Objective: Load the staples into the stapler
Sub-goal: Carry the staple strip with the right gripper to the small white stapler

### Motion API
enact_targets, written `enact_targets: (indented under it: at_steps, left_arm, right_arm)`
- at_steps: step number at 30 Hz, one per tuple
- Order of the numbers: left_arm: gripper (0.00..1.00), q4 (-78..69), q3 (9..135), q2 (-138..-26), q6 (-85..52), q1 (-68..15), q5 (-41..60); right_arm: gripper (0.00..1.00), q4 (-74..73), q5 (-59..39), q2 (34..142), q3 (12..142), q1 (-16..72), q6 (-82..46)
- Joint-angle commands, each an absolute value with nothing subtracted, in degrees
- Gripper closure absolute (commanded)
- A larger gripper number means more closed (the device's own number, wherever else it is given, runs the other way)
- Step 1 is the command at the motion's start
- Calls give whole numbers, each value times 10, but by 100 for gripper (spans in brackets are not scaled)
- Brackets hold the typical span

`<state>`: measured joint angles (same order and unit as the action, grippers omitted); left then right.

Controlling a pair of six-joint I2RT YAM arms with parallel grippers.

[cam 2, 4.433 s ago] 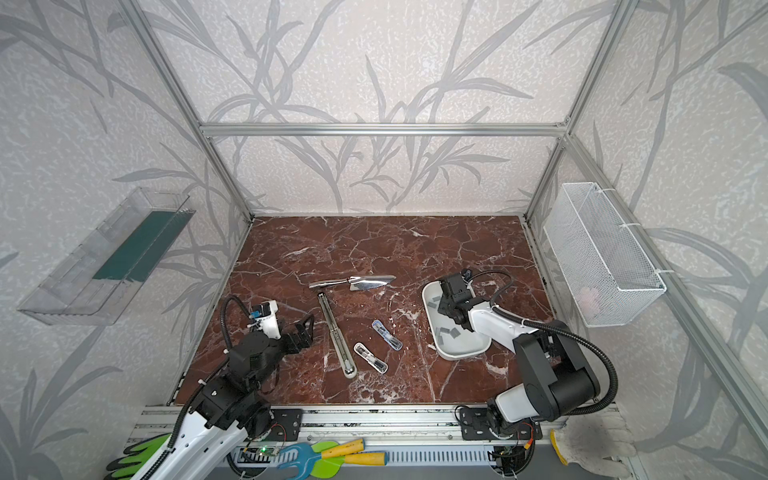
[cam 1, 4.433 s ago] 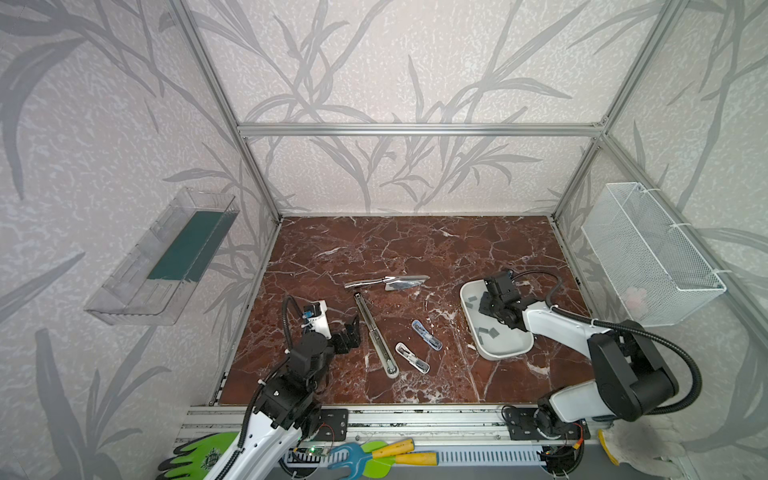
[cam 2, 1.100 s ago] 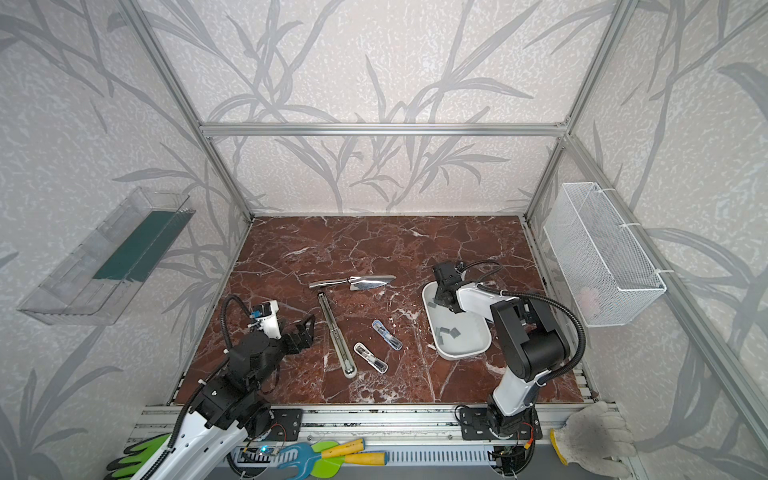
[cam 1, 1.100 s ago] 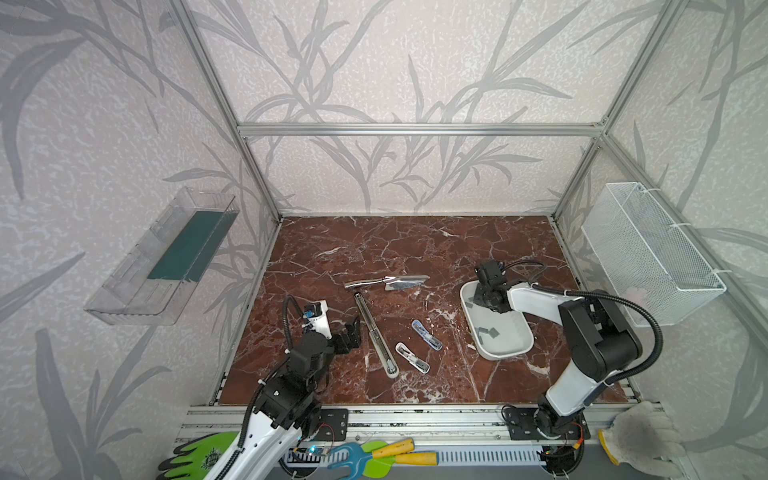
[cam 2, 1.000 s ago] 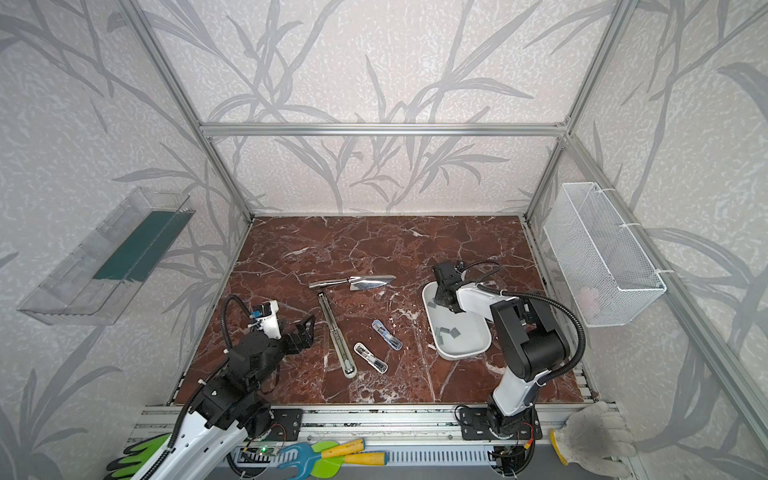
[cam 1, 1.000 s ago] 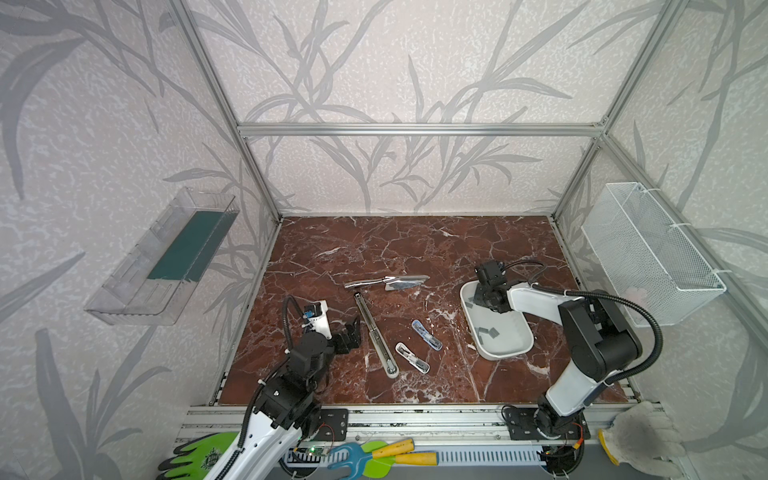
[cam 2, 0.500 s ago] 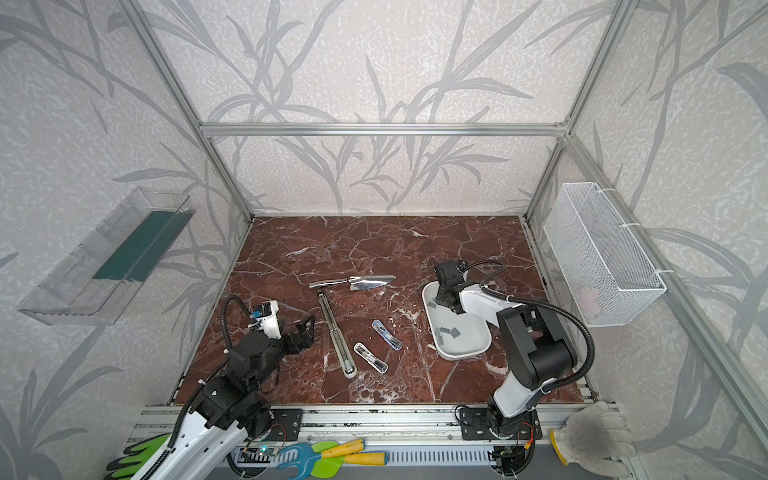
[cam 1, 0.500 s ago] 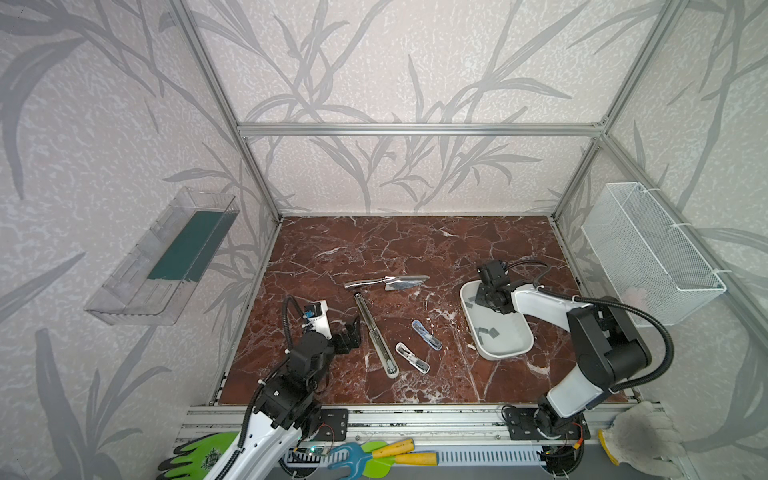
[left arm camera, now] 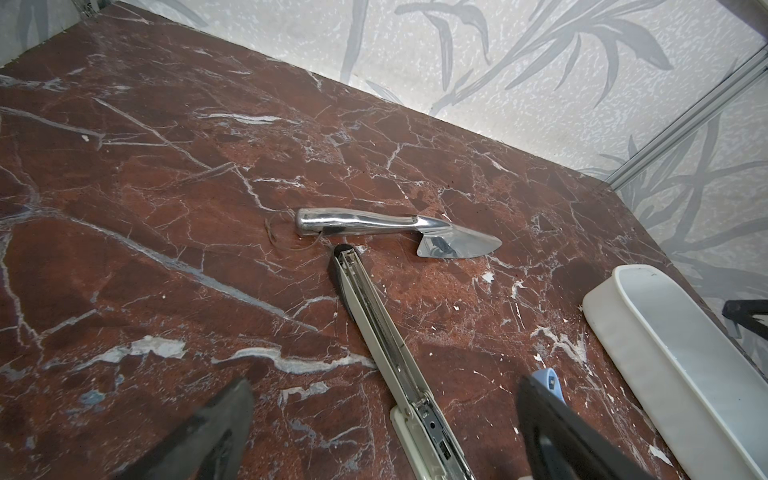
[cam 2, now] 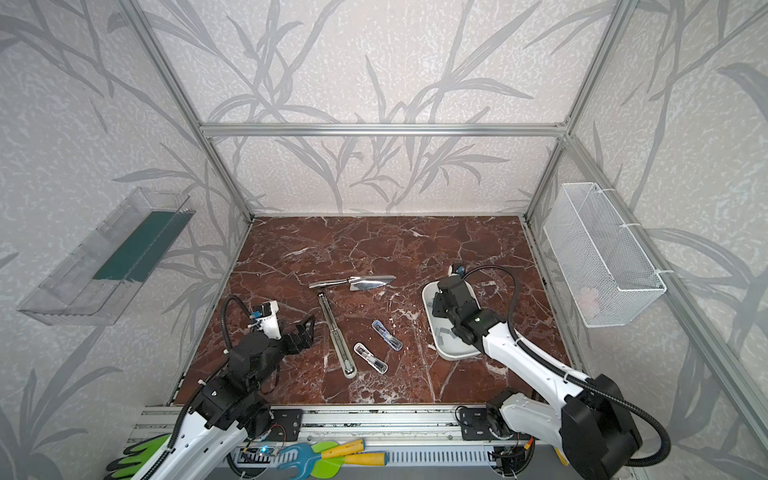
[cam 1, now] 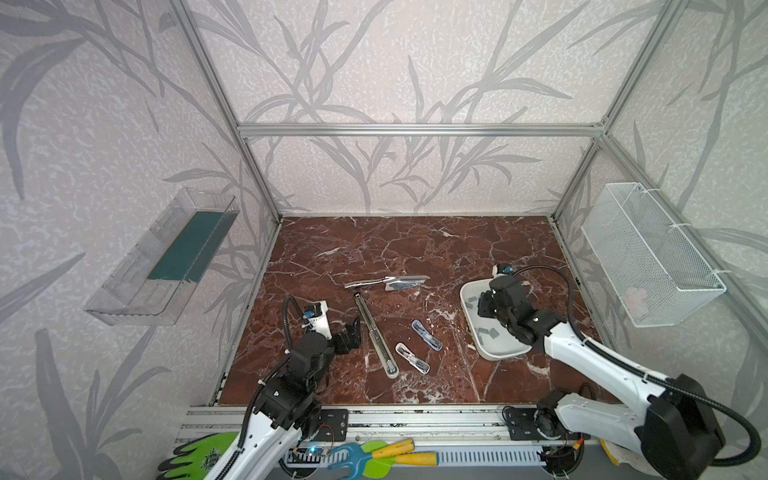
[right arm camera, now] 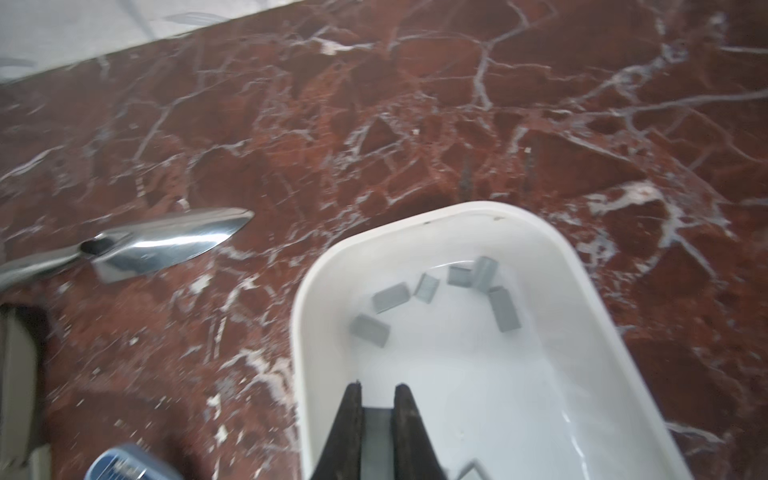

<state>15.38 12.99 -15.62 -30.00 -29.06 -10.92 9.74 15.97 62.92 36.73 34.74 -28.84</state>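
We see a red-brown marble desk (cam 1: 374, 249) carrying a shiny metal trowel (cam 1: 386, 283), a long opened grey stapler (cam 1: 374, 336), two small staplers, one blue and one white, and a white oblong plastic tray (cam 1: 500, 354).

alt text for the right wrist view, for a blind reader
The right jaws grip a grey staple strip over a white tray, where more loose strips lie at the far end. A metal trowel lies on the marble table near the tray.

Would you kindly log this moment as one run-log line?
right tool: shut on staple strip, over white tray | left tool: open, near stapler | stapler: lying open
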Motion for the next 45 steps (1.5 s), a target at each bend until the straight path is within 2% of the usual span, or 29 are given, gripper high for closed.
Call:
enact_targets:
  at_steps: [1,9,16,32,36,45]
  left_arm:
    - [1,145,124,-154,-299,-289,-113]
    - [1,144,124,-157,-299,-289,-113]
    - [1,140,124,-162,-298,-289,-111]
    - [1,135,125,-177,-299,-289,-115]
    - [1,134,126,-178,-298,-289,-114]
    - [1,133,125,-178,-298,-289,-113]
  right_arm:
    - [88,28,168,599,354,415,-218]
    - [89,-68,202,625,336,612,-165]
    - [89,-136,159,664,314,698,-91]
    - [89,-203,172,768,284,730,-105]
    - [86,-223,202,793,278,730,-111]
    - [88,-210,192,826,295,730,-99]
